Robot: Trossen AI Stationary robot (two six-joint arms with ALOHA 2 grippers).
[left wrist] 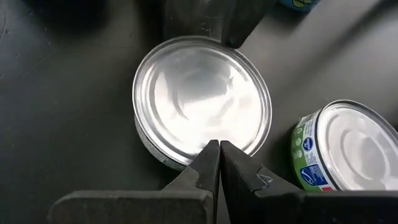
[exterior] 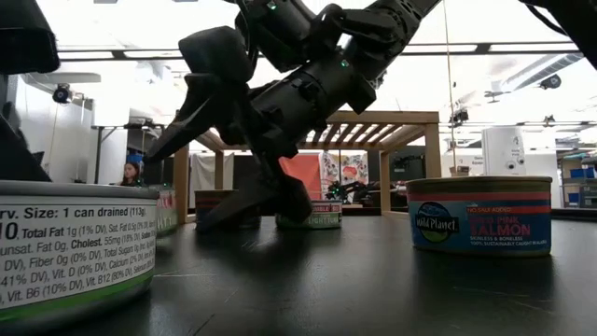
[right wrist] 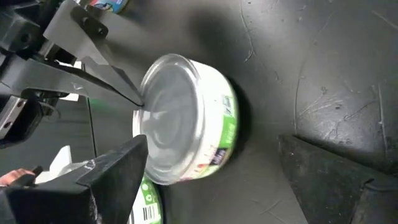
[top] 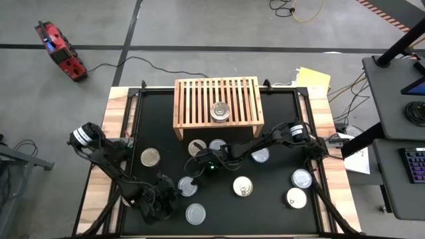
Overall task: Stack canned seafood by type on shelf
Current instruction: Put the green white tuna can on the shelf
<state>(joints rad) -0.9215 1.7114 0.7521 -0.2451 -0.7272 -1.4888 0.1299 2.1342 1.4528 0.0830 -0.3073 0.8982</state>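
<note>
**Over a green-labelled tin: right fingers spread, left fingers pressed together**

Beneath the right gripper lies a short round tin with a plain silver lid and a green-edged label whose small print cannot be read. The gripper's two dark fingers stand wide apart, one on each side of this tin, with the tin in the gap between them and not pinched. From the opposite side the left gripper points at the same tin, its fingers pressed together with nothing between them and the tips at the lid's rim.

Just beside the left gripper a second tin shows a whitish lid and a green, white and blue label. In the low view a tin off to one side of the right gripper reads "Wild Planet" and "PINK SALMON"; a nearer tin carries nutrition print, "1 can drained (113g)", "Total Fat 1g".

Beyond the right gripper stands the wooden shelf, with one silver-lidded tin on its slatted top. Two tins lie at its front edge, and others are scattered over the black table around both grippers.
</note>
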